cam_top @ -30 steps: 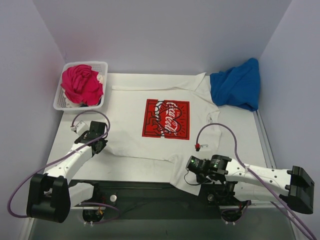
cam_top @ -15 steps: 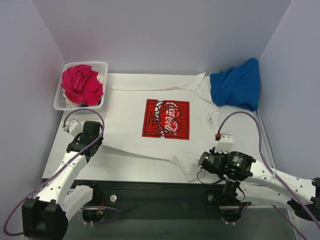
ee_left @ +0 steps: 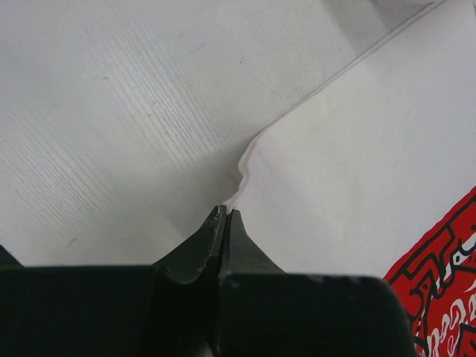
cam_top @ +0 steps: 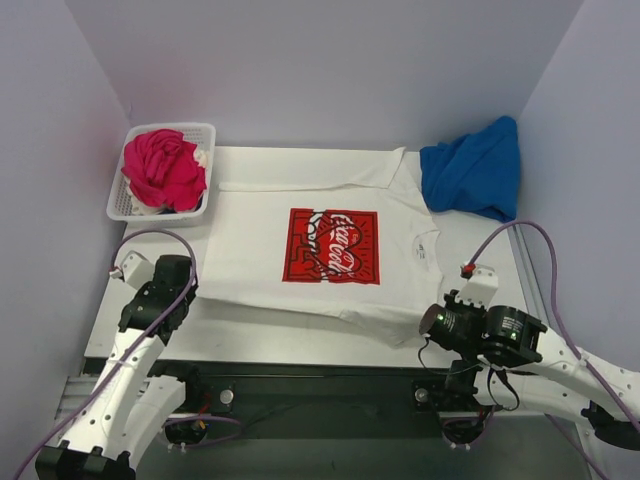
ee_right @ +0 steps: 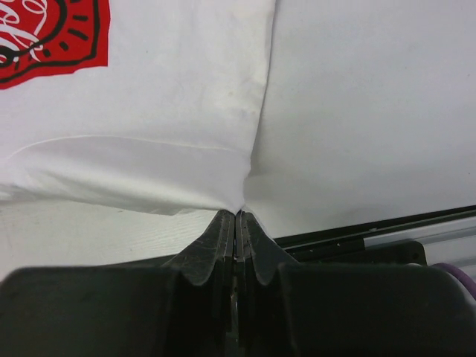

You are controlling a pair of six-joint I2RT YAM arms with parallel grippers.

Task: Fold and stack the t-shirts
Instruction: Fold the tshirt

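Left claw [ee_left: 223, 214] and right claw [ee_right: 236, 216] each pinch a shirt [cam_top: 250, 255] corner at their tips; seemingly limp, light, best held there.

The white t-shirt [cam_top: 250, 275] has a red print [cam_top: 334, 246], with a blue shirt [cam_top: 472, 178], magenta shirt [cam_top: 160, 168], white lattice basket [cam_top: 117, 208].

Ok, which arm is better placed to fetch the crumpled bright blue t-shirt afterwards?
Right. The bright blue t-shirt lies at the far right corner, nearer the right gripper; the left gripper is across the table. Both pinch the white red-print t-shirt.
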